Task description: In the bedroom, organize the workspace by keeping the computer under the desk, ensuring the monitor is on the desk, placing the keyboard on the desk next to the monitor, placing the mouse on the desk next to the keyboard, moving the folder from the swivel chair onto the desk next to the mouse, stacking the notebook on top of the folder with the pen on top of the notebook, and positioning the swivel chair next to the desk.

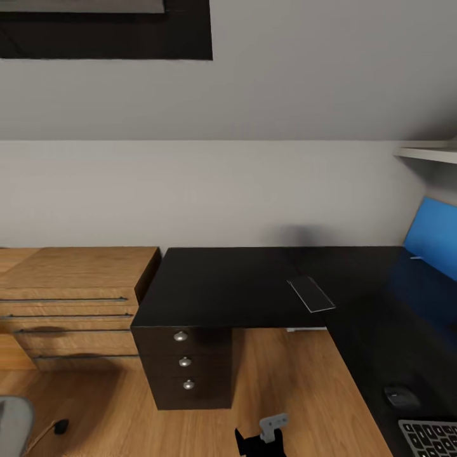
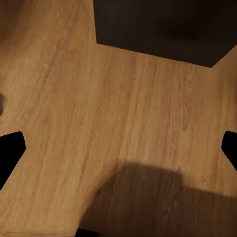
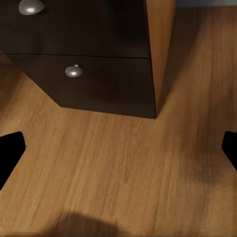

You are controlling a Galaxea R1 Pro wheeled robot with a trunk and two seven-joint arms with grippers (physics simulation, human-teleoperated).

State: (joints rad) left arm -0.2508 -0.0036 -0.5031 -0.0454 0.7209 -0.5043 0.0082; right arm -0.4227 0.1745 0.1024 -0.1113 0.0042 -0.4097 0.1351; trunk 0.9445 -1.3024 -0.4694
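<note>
The left gripper (image 2: 118,148) is hanging over the wood plank floor (image 2: 123,113) with its jaws spread wide, gripping nothing and touching nothing. The right gripper (image 3: 118,148) is also standing wide open and empty above the floor, just in front of the black drawer unit (image 3: 89,59) with its round silver knobs (image 3: 74,71).

On the black L-shaped table (image 1: 241,285), a thin dark notebook (image 1: 311,294) is lying flat near the inner corner. Right of the notebook, the monitor with its blue screen (image 1: 435,244) is standing at the far end. Nearer than the notebook along the same wing, the mouse (image 1: 401,397) is resting just beyond the keyboard (image 1: 435,438). A light wooden dresser (image 1: 76,298) is standing against the table's left end.
</note>
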